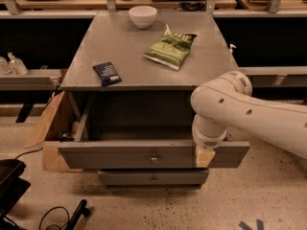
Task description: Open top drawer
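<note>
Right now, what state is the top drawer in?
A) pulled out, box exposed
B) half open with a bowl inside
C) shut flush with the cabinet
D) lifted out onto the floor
A: the top drawer has its front well forward of the cabinet top and its grey box is open to view. The pincer sits at the front's upper edge, right of the knob.
</note>
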You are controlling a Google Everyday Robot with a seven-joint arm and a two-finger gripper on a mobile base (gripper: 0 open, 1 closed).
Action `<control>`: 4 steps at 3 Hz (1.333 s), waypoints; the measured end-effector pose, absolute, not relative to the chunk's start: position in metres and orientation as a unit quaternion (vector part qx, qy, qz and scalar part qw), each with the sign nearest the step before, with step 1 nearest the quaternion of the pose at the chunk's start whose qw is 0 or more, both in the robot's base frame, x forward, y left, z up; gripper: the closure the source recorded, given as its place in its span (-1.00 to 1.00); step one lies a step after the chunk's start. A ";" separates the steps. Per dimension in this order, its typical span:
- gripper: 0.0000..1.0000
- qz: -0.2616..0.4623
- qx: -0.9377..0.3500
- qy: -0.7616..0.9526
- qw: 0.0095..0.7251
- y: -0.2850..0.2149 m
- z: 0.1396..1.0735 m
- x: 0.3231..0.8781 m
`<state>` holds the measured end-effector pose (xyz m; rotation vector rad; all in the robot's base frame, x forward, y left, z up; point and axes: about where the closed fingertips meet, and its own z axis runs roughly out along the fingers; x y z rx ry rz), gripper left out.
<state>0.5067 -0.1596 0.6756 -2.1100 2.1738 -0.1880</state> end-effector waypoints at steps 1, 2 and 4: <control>-1.00 -0.062 -0.694 0.715 0.053 -0.160 0.676 0.506; -1.00 -0.073 -0.693 0.716 0.050 -0.161 0.688 0.507; -0.17 -0.156 -0.695 0.701 0.029 -0.147 0.764 0.551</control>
